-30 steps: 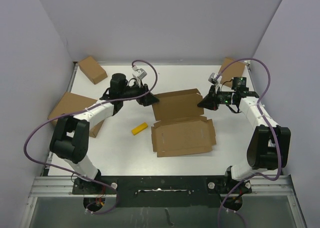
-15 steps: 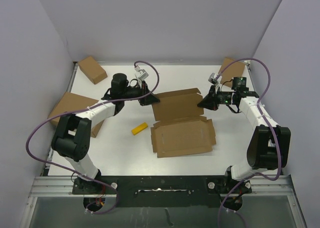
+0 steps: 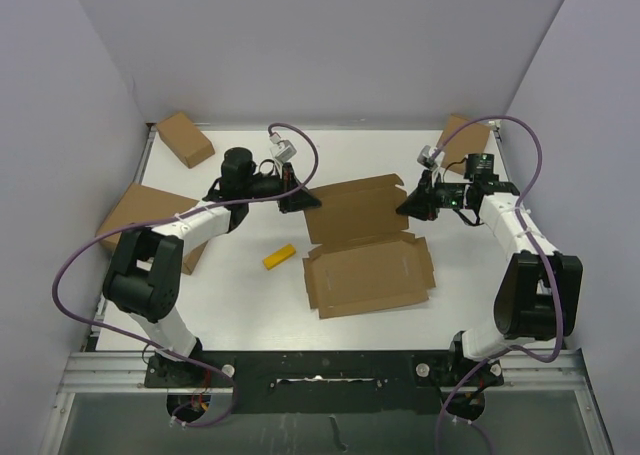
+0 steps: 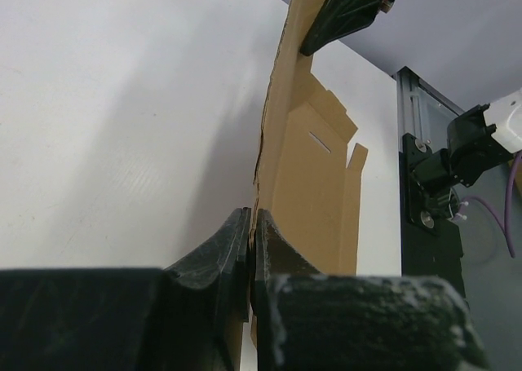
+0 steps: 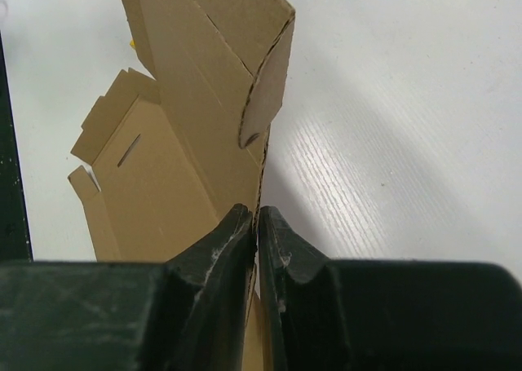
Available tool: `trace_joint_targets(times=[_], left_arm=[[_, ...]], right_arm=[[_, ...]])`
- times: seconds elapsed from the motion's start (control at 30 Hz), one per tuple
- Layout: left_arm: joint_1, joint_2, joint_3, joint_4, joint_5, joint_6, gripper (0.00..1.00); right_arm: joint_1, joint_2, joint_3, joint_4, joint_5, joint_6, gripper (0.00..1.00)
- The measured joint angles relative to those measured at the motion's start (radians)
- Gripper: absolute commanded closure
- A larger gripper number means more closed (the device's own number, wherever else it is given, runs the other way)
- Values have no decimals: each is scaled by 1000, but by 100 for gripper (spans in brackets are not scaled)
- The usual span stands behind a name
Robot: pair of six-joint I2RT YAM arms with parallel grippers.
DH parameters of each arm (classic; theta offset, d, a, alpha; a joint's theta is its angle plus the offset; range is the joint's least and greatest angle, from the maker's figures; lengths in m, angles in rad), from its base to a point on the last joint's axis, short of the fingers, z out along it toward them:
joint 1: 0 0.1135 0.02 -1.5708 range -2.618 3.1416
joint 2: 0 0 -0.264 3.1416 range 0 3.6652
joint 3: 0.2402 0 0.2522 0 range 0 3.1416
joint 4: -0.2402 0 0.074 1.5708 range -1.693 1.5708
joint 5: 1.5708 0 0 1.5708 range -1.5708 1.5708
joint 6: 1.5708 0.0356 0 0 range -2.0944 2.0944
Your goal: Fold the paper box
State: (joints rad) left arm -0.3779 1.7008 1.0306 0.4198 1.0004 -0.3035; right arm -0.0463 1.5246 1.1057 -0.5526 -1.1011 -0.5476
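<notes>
The paper box is a brown corrugated die-cut blank spanning the gap between the two end effectors on the white table. Its far panel is lifted at an angle, and its near panel, with notched tabs and a thin slot, lies flat. The left end effector is clamped on the lifted panel's thin left edge. The right end effector pinches the opposite edge, where a small side flap is bent up just beyond its fingertips.

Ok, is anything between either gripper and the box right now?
Nothing visible. The left gripper pinches the box at the left edge of its far panel, and the right gripper pinches the right edge. The yellow block lies left of the box, apart from it.
</notes>
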Motion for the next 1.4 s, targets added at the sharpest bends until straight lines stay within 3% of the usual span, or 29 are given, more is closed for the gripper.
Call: trace_joint_targets(times=[0.17, 0.27, 0.7, 0.93, 1.4], left_arm=[[-5, -5, 0, 15, -2, -5, 100], [-10, -29, -16, 14, -33, 2, 100], [0, -296, -164, 52, -153, 53, 100], [3, -312, -224, 122, -186, 49, 100], [3, -347, -240, 115, -215, 68, 100]], right_arm=[[-9, -38, 0, -23, -27, 1, 50], [-24, -71, 0, -30, -52, 3, 40], [-188, -360, -190, 126, -122, 122, 32], [-203, -355, -227, 192, -141, 154, 1], [-216, -315, -227, 164, -151, 76, 0]])
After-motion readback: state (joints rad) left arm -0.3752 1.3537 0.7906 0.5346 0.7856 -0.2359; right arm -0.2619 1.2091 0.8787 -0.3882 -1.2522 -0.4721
